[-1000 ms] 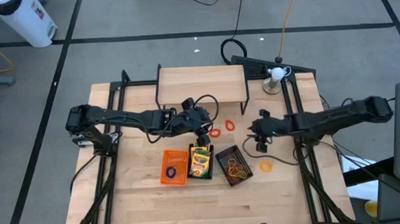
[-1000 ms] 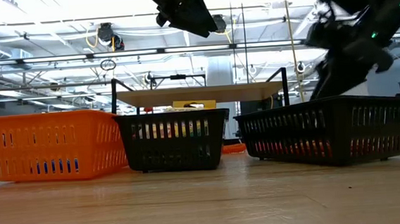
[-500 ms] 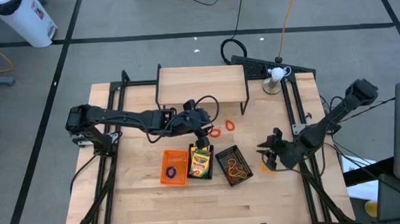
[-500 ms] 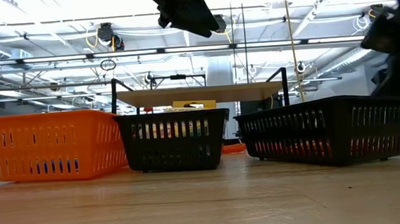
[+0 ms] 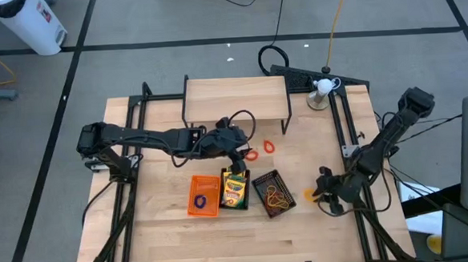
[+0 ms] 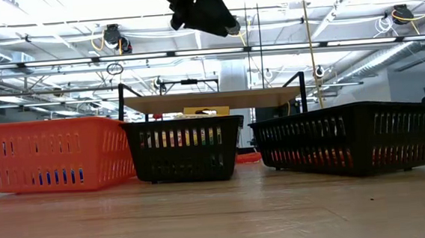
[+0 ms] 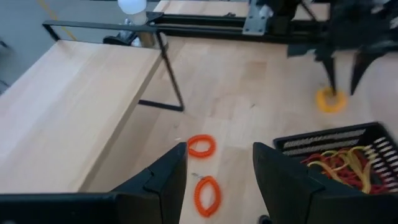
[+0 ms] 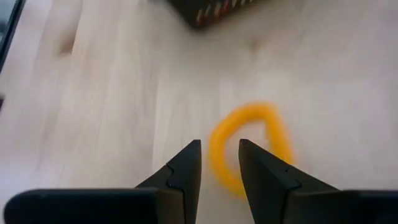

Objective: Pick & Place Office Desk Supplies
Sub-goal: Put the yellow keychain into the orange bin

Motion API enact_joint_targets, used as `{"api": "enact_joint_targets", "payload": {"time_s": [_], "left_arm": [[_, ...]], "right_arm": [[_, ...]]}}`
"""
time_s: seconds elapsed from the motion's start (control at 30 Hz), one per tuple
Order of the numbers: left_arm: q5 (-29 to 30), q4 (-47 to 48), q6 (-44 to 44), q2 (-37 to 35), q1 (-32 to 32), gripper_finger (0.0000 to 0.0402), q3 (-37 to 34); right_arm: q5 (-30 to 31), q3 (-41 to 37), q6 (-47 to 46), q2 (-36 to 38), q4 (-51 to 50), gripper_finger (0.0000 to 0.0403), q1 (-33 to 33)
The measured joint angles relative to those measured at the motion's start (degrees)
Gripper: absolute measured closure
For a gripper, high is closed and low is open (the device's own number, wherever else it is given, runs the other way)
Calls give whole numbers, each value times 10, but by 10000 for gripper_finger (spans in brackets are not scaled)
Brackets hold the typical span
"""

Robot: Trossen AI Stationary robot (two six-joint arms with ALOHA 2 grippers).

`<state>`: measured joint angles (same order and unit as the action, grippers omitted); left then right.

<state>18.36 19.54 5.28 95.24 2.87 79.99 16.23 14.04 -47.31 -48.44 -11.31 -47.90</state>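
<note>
A: Three mesh trays stood in a row at the near side of the table: the orange tray (image 5: 202,195) on the left with a purple loop (image 5: 199,202) in it, the middle black tray (image 5: 235,189) holding a crayon box (image 5: 234,187), and the right black tray (image 5: 274,191) turned a little, with a tangle of rubber bands (image 7: 345,163) inside.

B: And the right gripper (image 5: 331,198)?

A: It was down at the table just right of that last tray. Its fingers (image 8: 186,163) stood a narrow gap apart, one limb of the yellow-orange loop (image 8: 249,146) lying on the wood between them. Not closed on it, as far as the wrist view showed (the loop was blurred).

B: The left gripper (image 5: 237,155)?

A: It hung above the table just behind the middle tray, fingers (image 7: 166,176) about half open and holding nothing.

B: Anything farther back?

A: Two orange loops (image 7: 201,145) lay on the bare wood beyond the trays, close together, in front of the raised wooden shelf (image 5: 235,97) at the table's far edge.
</note>
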Motion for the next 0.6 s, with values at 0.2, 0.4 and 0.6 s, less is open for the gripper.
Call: {"api": "enact_joint_targets", "payload": {"time_s": [0.2, 0.4, 0.6], "left_arm": [[-10, -6, 43, 0, 0, 217, 0], [-10, 1, 73, 0, 0, 217, 0], [-9, 4, 75, 0, 7, 217, 0]], "right_arm": [[-58, -24, 8, 26, 9, 303, 0], [-61, -24, 59, 28, 8, 303, 0], [-100, -24, 124, 28, 8, 303, 0]]}}
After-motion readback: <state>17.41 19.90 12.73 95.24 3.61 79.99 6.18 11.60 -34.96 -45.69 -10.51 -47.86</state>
